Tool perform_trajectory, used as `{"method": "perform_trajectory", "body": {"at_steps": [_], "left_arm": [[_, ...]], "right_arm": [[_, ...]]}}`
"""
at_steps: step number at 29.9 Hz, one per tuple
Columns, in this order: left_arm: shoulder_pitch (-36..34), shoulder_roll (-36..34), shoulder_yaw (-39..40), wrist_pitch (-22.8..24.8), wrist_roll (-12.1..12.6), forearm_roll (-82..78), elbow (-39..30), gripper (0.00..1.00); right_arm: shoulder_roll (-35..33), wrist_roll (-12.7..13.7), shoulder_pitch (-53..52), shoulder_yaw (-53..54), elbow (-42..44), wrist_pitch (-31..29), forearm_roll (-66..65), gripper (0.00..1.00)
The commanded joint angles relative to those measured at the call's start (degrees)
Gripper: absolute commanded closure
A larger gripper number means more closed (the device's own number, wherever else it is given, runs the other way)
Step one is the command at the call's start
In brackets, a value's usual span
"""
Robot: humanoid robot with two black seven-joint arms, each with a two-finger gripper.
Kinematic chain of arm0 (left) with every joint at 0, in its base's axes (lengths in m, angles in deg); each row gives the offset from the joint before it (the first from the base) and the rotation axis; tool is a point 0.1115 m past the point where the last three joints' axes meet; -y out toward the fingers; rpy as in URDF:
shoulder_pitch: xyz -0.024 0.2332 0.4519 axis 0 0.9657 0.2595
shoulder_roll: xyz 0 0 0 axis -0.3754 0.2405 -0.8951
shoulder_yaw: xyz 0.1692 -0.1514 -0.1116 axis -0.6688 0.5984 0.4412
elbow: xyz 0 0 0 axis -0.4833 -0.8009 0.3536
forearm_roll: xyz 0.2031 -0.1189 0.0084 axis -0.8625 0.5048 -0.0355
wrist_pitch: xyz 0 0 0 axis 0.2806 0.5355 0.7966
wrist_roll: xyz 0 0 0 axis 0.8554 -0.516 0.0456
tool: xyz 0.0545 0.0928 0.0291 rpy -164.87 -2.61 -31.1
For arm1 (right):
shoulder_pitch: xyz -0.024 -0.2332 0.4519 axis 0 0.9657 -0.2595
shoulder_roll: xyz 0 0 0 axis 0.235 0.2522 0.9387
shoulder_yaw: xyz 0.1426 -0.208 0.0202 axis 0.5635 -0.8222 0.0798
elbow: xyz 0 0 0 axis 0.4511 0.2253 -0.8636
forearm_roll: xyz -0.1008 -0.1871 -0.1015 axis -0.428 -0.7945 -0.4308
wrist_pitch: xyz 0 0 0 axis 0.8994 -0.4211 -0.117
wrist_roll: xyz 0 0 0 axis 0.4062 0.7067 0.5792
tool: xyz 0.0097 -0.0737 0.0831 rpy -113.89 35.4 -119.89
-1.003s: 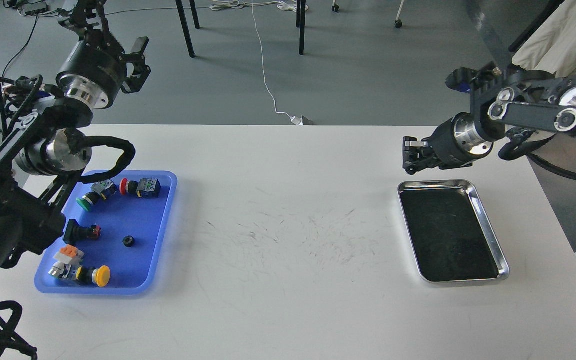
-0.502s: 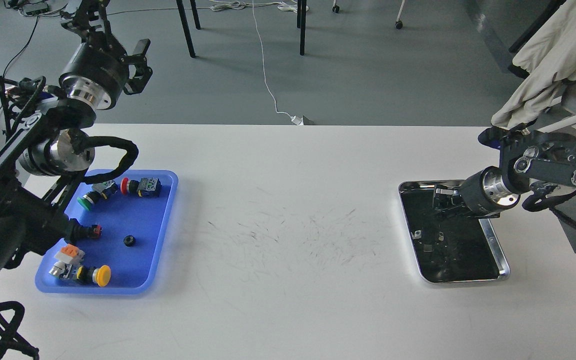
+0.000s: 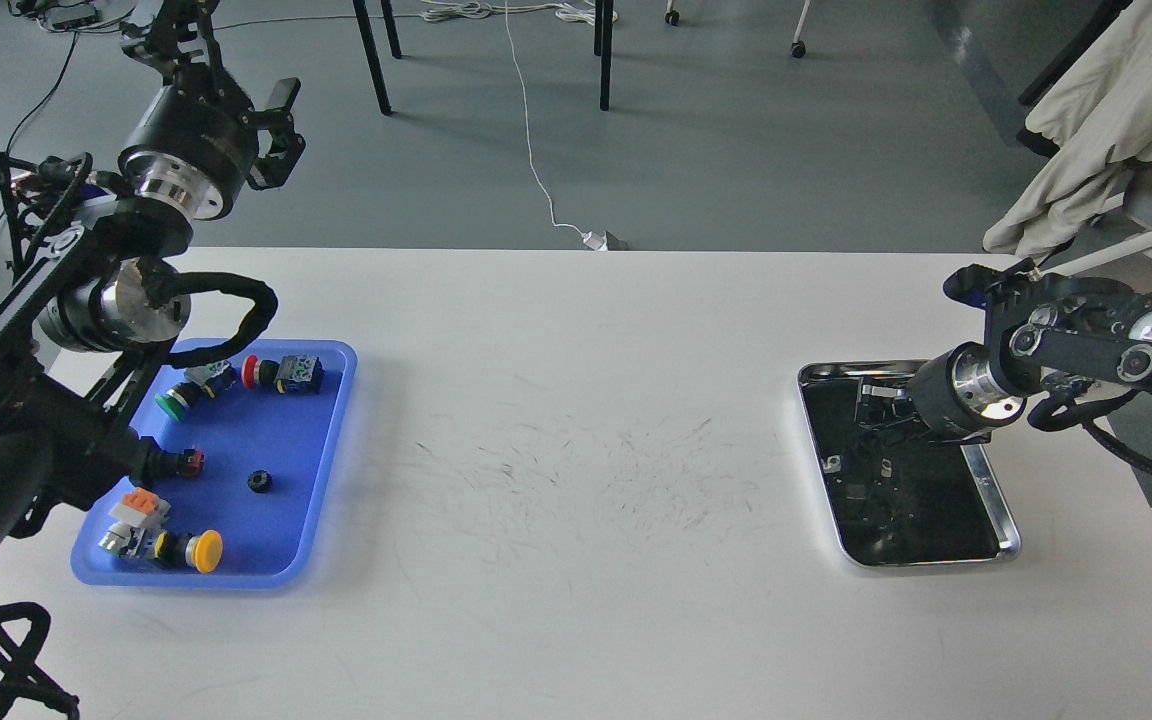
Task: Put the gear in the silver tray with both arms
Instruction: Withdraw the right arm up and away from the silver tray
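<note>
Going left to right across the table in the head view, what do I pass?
Blue tray holding push buttons and a small black gear → bare, scuffed white table → silver tray, with the right gripper over its far end.

A white worktop (image 3: 576, 480) is seen across the lower part of the view, its middle marked by fine dark scratches. Beyond it, a grey floor (image 3: 736, 140) is lit evenly by soft light. Black furniture legs (image 3: 372, 55) stand on the floor, and a white cable (image 3: 534, 170) runs down to a small adapter (image 3: 604, 240). At the right, a pale cloth (image 3: 1096, 110) is draped over a white frame.
</note>
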Motion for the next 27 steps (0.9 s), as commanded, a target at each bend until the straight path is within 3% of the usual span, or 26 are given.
{"method": "perform_trajectory", "body": {"at_steps": [1,3,15,20,27], "left_arm": [[-0.1,0.0,-0.1,0.0,0.0,0.0,0.1,0.02],[-0.1,-0.1,0.0,0.0,0.0,0.1,0.2,0.02],[0.1,-0.9,0.0,0.1,0.0,0.0,0.3,0.02],[1.8,-3.3,-0.2,0.4,0.0,-0.5,-0.1,0.02],[5.0,-9.7,-3.2,0.8,0.0,-6.6,-2.2,0.02]], "right_arm": [[-1.3,0.0,-0.4,0.8,-0.3,0.0,0.2,0.18],[-2.6,0.0,-0.9,2.4,-0.6,0.0,0.3,0.08],[-17.4,-1.0,-6.1,19.6,-13.8,0.0,1.7,0.07],[-28.4,-3.7,-6.5,26.9,-20.6,0.0,13.2,0.07],[-38.0,-3.9,-5.6,34.1,-22.2,2.9,37.1,0.07]]}}
